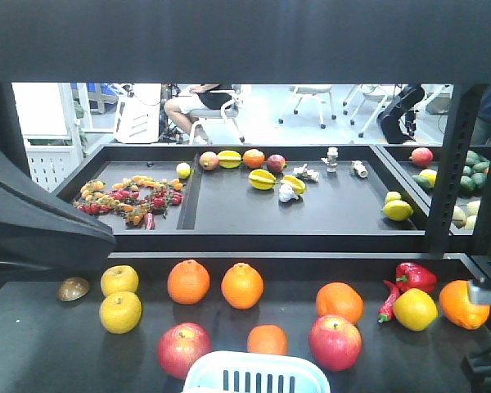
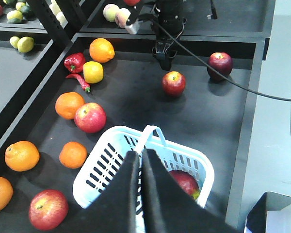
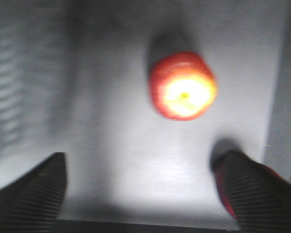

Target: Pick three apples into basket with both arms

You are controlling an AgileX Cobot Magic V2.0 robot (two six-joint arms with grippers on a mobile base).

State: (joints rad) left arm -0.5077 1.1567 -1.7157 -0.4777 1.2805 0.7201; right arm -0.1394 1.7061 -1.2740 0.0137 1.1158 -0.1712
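My left claw (image 2: pixel 140 153) hangs over the basket (image 2: pixel 94 171). Its two black fingers are drawn nearly together, with only a thin slit between them. The basket's rim lies right under the tips, and the hoop handle (image 2: pixel 154 129) arches just beyond them at 12 o'clock. I cannot tell whether the tips touch it. Inside the basket, at 4 o'clock from my left claw, lies one red apple (image 2: pixel 185 182), partly hidden behind a finger.

My right claw (image 3: pixel 141 158) stands wide apart and empty. Ahead of it, at about 1 o'clock, a second apple (image 3: pixel 183 86) sits on the surface (image 2: pixel 136 92). It is red with a yellow patch on top and lies clear of both fingers. That view is blurred, so I can make out little more.

From my left wrist, my right arm (image 2: pixel 168 19) comes down at 12 o'clock. The second apple sits just under its tip and well apart from the basket. A darker apple (image 2: pixel 220 64) lies at 2 o'clock from it, near the surface's edge.

Two more red apples rest on the surface beside the basket, the upper apple (image 2: pixel 90 117) at 10 o'clock and the lower apple (image 2: pixel 47 208) at 8 o'clock. An orange (image 2: pixel 73 154) lies between them.
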